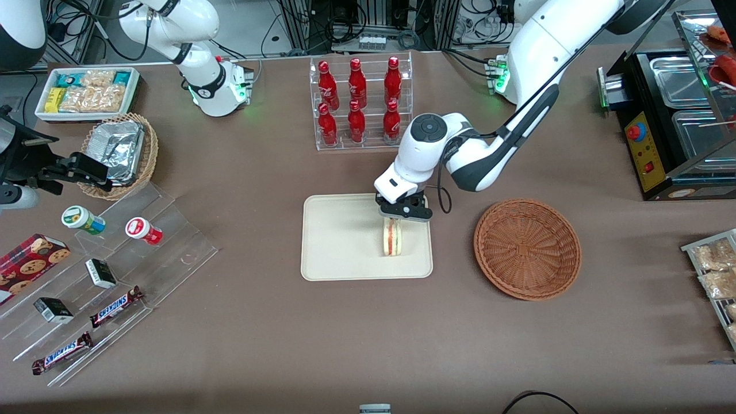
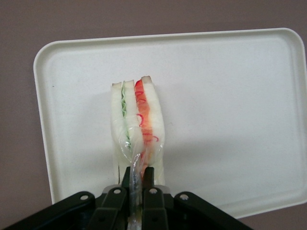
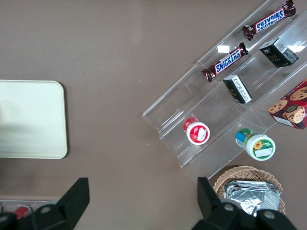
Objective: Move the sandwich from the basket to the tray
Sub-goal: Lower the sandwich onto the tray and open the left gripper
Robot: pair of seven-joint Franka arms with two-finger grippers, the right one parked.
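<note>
The sandwich (image 1: 393,237) (image 2: 138,125) is a pale bread wedge with red and green filling, in clear wrap, standing on the cream tray (image 1: 339,241) (image 2: 230,105) near the tray's edge closest to the basket. My gripper (image 1: 397,217) (image 2: 137,176) is just above it, shut on the wrap's pinched end; whether the sandwich rests fully on the tray I cannot tell. The reddish-brown wicker basket (image 1: 527,248) sits empty beside the tray, toward the working arm's end. A corner of the tray (image 3: 33,120) also shows in the right wrist view.
A clear rack of red bottles (image 1: 359,103) stands farther from the front camera than the tray. Clear stepped shelves (image 1: 115,270) with snack bars and cups, a tan basket with foil (image 1: 121,152) and a white bin of snacks (image 1: 86,92) lie toward the parked arm's end. A black appliance (image 1: 673,115) stands at the working arm's end.
</note>
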